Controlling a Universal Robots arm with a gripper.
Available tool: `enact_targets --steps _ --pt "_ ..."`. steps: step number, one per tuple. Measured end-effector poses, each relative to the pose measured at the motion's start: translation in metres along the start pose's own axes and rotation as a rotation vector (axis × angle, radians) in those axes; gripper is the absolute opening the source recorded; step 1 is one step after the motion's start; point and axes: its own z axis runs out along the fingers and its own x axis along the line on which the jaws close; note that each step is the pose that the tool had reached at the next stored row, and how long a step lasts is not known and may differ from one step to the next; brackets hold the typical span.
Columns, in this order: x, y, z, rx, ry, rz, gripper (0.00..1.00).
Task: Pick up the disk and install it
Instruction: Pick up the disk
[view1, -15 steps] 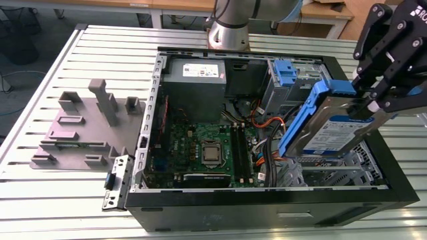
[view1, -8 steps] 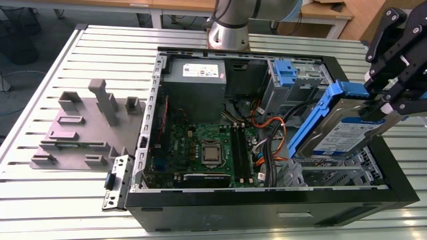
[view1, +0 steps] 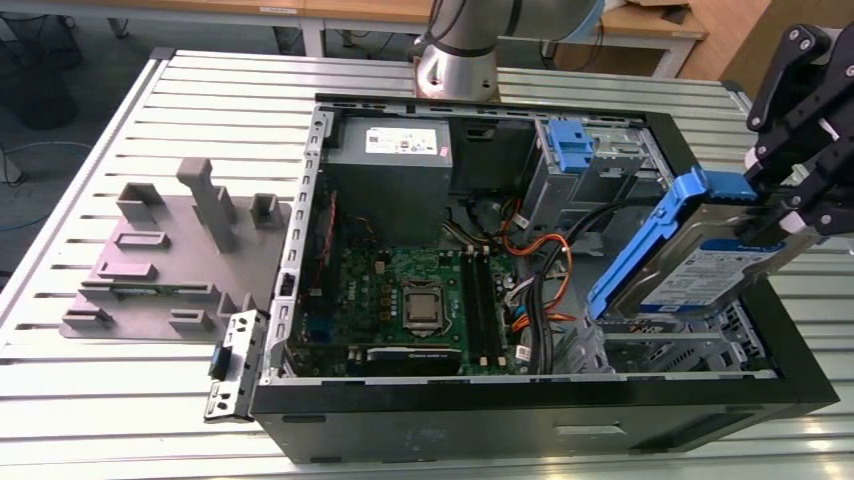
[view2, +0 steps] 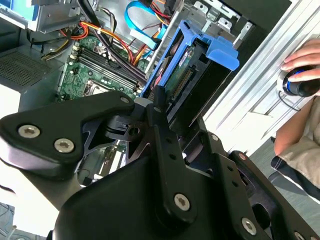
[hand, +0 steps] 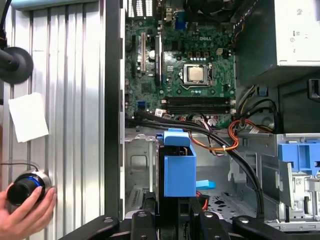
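On slatted table (view1: 120, 405): PC case (view1: 534, 420), gripper (view1: 778, 213) clamping disk (view1: 705, 268).

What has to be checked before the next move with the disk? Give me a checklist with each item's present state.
1. Grip: the hand is shut on the disk. Ok.
2. Blue rail frame fitted on the disk. Ok.
3. Disk seated in the metal drive cage: it hangs tilted above the cage. Not ok.
4. Orange and black cables clear of the way down: they run close beside the cage. Cannot tell.
5. Person's hand outside the computer case: it rests on a round knob on the table. Ok.
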Motion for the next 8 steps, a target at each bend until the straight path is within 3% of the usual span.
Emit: enact_targets --steps 8 --pt "0.0001 -0.0049 0.0033 -0.0014 0.0008 -0.015 0.35"
